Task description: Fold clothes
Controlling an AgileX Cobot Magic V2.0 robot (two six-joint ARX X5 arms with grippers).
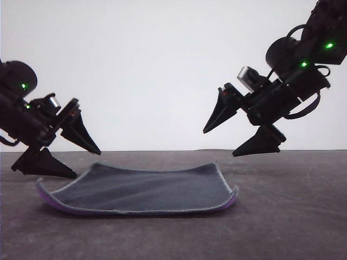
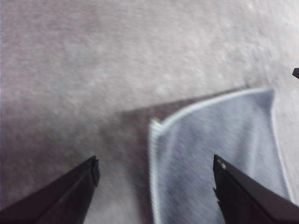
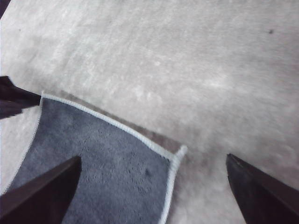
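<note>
The clothes are one small square cloth [image 1: 146, 189] lying flat on the table, dark grey face up, with purple showing along its front edge and its side edges curling up. My left gripper [image 1: 87, 163] hovers open over the cloth's left edge, one fingertip close to it. In the left wrist view its fingers [image 2: 70, 191] straddle the cloth's corner [image 2: 215, 154]. My right gripper [image 1: 219, 143] hangs open above the cloth's right far corner. In the right wrist view that corner of the cloth [image 3: 107, 163] lies between the spread fingers [image 3: 42, 196].
The dark grey table [image 1: 293, 216] stretches around the cloth on all sides, with a plain white wall behind it. The left gripper's fingertips [image 3: 14, 98] show at the cloth's far corner in the right wrist view.
</note>
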